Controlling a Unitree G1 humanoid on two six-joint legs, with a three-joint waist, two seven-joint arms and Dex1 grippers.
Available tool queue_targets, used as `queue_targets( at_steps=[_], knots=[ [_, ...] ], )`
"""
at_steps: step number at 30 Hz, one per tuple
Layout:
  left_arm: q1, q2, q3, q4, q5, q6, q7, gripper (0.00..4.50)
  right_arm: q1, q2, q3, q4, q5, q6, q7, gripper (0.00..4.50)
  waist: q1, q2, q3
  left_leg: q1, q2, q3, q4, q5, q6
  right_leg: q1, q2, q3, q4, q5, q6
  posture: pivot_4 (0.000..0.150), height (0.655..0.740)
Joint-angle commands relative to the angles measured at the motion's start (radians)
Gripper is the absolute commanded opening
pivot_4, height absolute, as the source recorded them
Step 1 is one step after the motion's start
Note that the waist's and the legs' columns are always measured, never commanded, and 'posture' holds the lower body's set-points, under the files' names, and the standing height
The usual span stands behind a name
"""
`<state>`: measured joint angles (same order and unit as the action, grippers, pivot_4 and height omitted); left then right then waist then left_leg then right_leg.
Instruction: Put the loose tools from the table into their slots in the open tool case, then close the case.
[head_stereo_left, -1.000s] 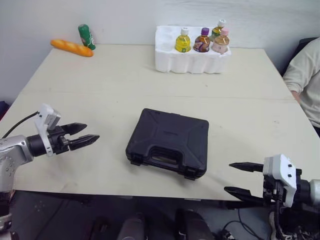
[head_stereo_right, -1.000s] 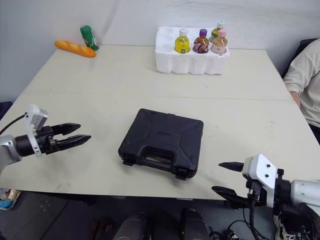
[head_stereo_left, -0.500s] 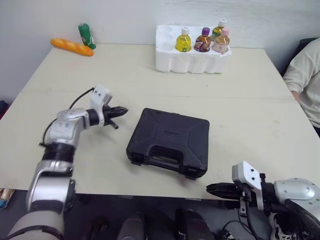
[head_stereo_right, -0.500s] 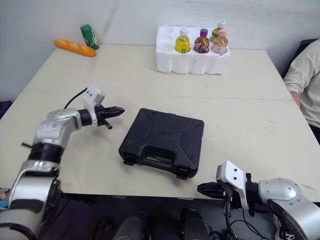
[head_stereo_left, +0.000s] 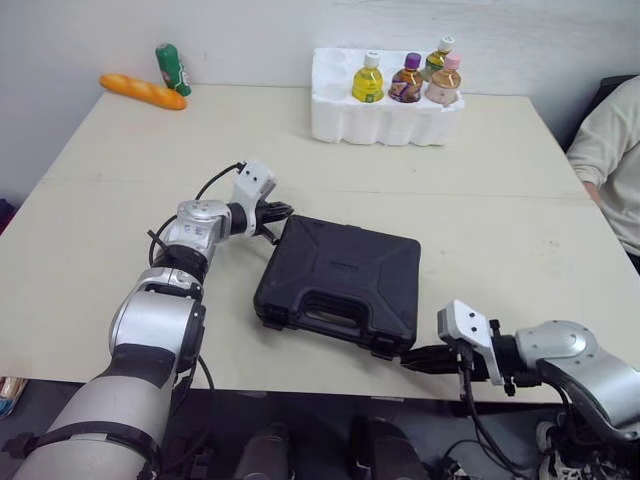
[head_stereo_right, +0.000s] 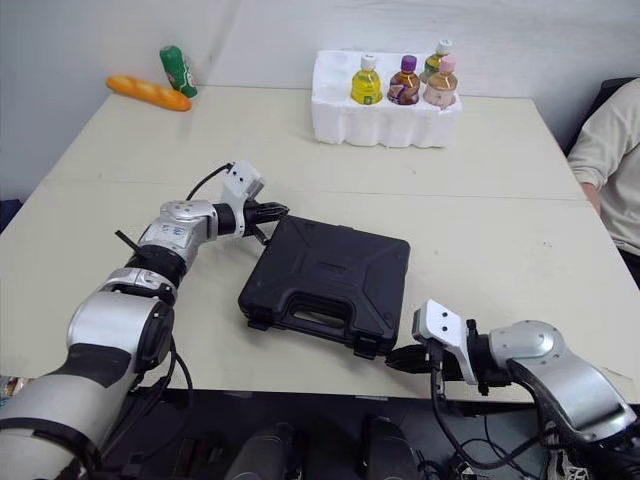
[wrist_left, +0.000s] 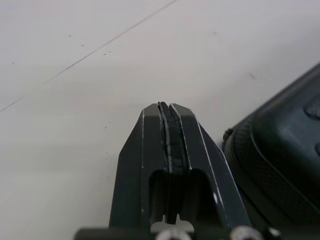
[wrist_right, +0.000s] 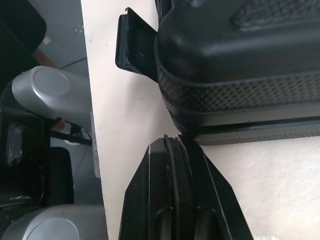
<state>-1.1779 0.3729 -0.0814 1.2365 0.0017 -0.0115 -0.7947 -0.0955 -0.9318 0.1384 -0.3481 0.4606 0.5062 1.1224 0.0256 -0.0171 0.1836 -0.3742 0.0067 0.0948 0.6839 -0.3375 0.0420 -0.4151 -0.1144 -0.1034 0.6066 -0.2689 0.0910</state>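
Note:
A black tool case (head_stereo_left: 340, 285) lies shut in the middle of the table (head_stereo_left: 500, 230), handle toward the front edge. My left gripper (head_stereo_left: 283, 211) is shut with nothing in it, its tip beside the case's far left corner (wrist_left: 280, 150); the left wrist view shows the fingers (wrist_left: 166, 130) pressed together. My right gripper (head_stereo_left: 410, 362) is shut and empty at the table's front edge, its tip against the case's near right corner. In the right wrist view a latch (wrist_right: 135, 47) hangs unfastened from the case wall just past the fingertips (wrist_right: 172, 145). I see no loose tools on the table.
A white foam tray (head_stereo_left: 385, 120) holding several bottles stands at the back centre. A bread loaf (head_stereo_left: 143, 92) and a green can (head_stereo_left: 172, 70) lie at the back left. A person's sleeve (head_stereo_left: 610, 150) shows at the right edge.
Both grippers went from open to shut. The left arm swung in from the table's left side to the case's far left corner; the right gripper moved left to the case's near right corner.

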Motion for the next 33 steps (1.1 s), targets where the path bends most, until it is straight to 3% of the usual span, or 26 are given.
queue_targets(
  at_steps=[1,8,13,21,27,33],
  knots=[
    [-0.005,-0.012,-0.006,-0.004,0.019,-0.055,-0.082,0.03,-0.054,0.020,-0.010,-0.001,0.004,-0.003,0.011,0.00,-0.001,0.000,0.000,0.000,0.000,0.000,0.000,0.000,0.000,0.000,0.000,0.000,0.000,0.000,0.000,0.150,0.7367],
    [0.019,-0.001,-0.005,-0.026,0.019,-0.081,-0.238,0.03,-0.120,0.030,0.012,0.041,-0.029,-0.009,0.058,0.00,-0.003,0.000,0.000,0.000,0.001,0.000,0.000,0.000,0.000,0.000,0.000,-0.001,0.000,0.000,0.000,0.150,0.7367],
    [0.089,0.041,-0.044,-0.121,0.017,-0.089,-0.451,0.03,-0.191,0.032,0.029,0.106,-0.084,-0.045,0.091,0.00,-0.006,0.000,0.000,0.000,0.001,0.001,0.000,0.000,0.000,-0.001,0.000,-0.002,0.000,0.000,0.000,0.150,0.7367],
    [0.305,0.166,-0.068,-0.531,-0.049,0.063,-0.676,0.03,-0.316,0.052,0.010,0.250,-0.159,-0.123,0.118,0.00,-0.015,0.000,0.000,-0.001,0.001,0.000,0.002,0.000,-0.001,-0.001,-0.002,-0.003,0.002,0.000,-0.001,0.150,0.7367],
    [0.452,0.239,-0.067,-0.840,-0.094,0.214,-0.697,0.03,-0.347,0.071,0.001,0.305,-0.199,-0.162,0.095,0.00,-0.019,0.001,0.001,-0.002,0.003,0.001,0.002,-0.001,-0.002,-0.002,0.000,-0.004,0.002,-0.001,-0.003,0.150,0.7367],
    [0.443,0.274,-0.048,-0.883,-0.086,0.242,-0.645,0.03,-0.292,0.041,-0.041,0.282,-0.217,-0.160,0.063,0.00,-0.020,0.001,0.001,-0.001,0.003,0.000,0.003,-0.001,-0.002,-0.002,-0.001,-0.003,0.004,-0.001,-0.003,0.150,0.7367]
  ],
)
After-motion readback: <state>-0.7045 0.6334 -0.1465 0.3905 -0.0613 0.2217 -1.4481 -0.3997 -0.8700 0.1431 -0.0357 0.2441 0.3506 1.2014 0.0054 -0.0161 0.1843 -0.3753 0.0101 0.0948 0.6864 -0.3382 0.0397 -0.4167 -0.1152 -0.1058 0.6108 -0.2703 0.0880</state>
